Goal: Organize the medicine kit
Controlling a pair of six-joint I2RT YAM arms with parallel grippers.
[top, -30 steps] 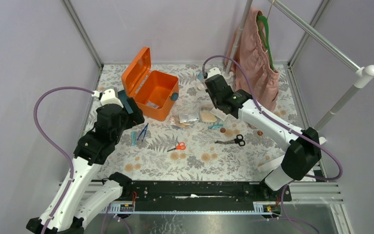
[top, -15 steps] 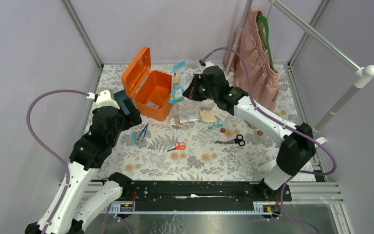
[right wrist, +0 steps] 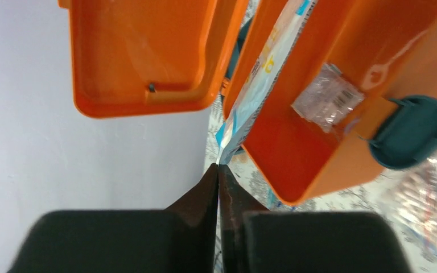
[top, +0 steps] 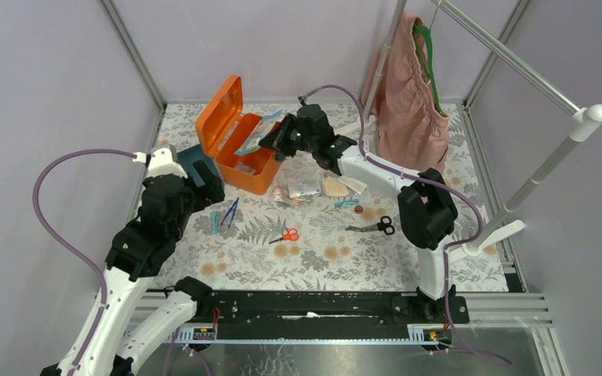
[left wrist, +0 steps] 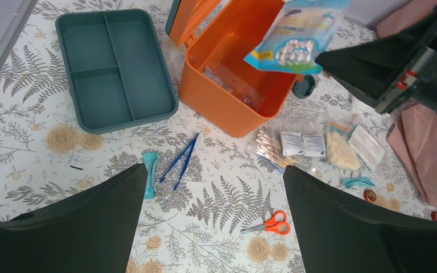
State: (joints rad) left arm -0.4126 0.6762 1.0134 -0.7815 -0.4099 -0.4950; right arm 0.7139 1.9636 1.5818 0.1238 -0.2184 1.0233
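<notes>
The medicine kit (top: 249,180) stands open at the far left of the surface (top: 321,262), with its lid up. Its teal insert tray (left wrist: 114,68) lies outside, just beside it. The right tool (right wrist: 218,170) is clamped on one corner of a packet of cotton swabs (left wrist: 299,37) and holds it tilted above the open box. The left tool (left wrist: 216,224) hangs near the tray with its fingers wide apart and nothing between them. I judge the step in hand is to put the packet into the box. To do it well, the right tool should lower the packet below the rim and lay it flat next to the small clear bag (right wrist: 327,96) on the bottom. Only then should it open, because the grip is on a thin edge and the packet may catch on the wall or slip outside.
</notes>
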